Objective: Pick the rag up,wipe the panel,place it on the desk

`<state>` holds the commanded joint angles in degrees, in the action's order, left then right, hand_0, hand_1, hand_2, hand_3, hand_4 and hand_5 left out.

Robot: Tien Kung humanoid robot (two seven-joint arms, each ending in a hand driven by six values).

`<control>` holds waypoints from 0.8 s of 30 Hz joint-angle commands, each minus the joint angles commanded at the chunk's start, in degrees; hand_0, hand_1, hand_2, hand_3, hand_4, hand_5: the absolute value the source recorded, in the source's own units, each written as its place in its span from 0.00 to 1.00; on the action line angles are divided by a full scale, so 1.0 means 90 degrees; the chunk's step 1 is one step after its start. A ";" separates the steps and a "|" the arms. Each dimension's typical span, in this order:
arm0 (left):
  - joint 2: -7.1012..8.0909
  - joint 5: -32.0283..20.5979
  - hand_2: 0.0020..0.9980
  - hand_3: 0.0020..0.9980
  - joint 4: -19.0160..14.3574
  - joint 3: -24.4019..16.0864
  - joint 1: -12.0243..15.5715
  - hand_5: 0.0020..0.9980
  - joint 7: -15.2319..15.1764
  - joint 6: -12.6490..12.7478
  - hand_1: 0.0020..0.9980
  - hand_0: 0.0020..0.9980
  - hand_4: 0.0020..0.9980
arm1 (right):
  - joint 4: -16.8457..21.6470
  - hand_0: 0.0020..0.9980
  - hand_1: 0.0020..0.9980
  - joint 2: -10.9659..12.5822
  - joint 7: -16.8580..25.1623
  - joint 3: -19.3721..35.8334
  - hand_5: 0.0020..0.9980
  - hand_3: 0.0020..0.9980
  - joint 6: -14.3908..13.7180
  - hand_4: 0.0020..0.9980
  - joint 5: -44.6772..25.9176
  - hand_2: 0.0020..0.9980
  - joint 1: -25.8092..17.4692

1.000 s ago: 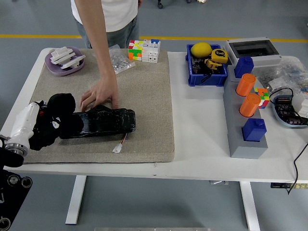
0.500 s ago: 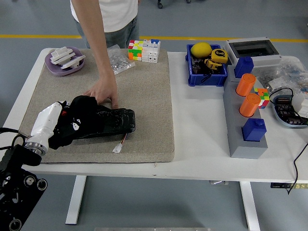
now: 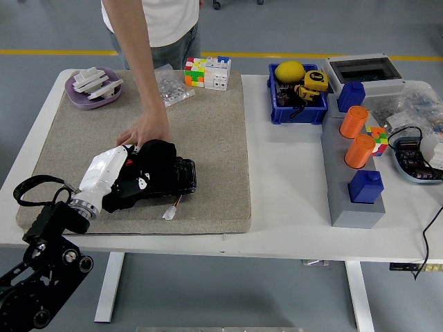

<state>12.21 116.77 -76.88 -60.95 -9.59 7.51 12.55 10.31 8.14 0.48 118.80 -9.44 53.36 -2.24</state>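
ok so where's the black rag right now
In the head view, the black rag sits left of centre on the glossy black panel, under the robot's left hand, just below the person's hand.

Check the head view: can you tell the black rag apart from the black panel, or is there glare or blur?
Head view: sharp, evenly lit, soft shadows. The rag and panel merge black on black under the left hand; only faint sheen marks the panel's right end.

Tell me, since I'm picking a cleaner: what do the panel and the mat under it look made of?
The panel looks like glossy black plastic or wrapped film: it shows wrinkled bright highlights. The mat looks like beige felt or low-pile carpet: matte, speckled, soft thick edge. Neither is certain.
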 joint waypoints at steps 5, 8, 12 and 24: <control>-0.0035 -0.0086 0.54 0.51 0.0092 0.0346 -0.0181 0.00 -0.0067 0.0118 0.15 0.22 0.16 | 0.0000 0.69 0.61 -0.0010 -0.0012 -0.0106 0.41 0.56 -0.0015 0.96 -0.0119 0.58 0.0002; -0.0011 -0.0096 0.54 0.51 0.0144 0.0629 -0.0300 0.00 -0.0122 0.0235 0.15 0.22 0.16 | 0.0000 0.69 0.61 -0.0009 -0.0026 -0.0166 0.41 0.56 -0.0018 0.96 -0.0170 0.58 0.0015; -0.0046 -0.0070 0.54 0.51 0.0099 0.0887 -0.0412 0.00 -0.0127 0.0303 0.17 0.24 0.17 | 0.0000 0.69 0.61 -0.0008 -0.0026 -0.0198 0.41 0.56 -0.0027 0.96 -0.0221 0.58 0.0027; -0.0129 -0.0046 0.54 0.51 0.0079 0.1186 -0.0555 0.00 -0.0054 0.0346 0.20 0.25 0.18 | 0.0000 0.69 0.61 -0.0018 -0.0022 -0.0137 0.41 0.56 -0.0022 0.96 -0.0173 0.58 0.0042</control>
<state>11.05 116.35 -76.17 -50.28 -14.59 7.03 15.66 10.31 7.97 0.28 117.57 -9.64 51.80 -1.86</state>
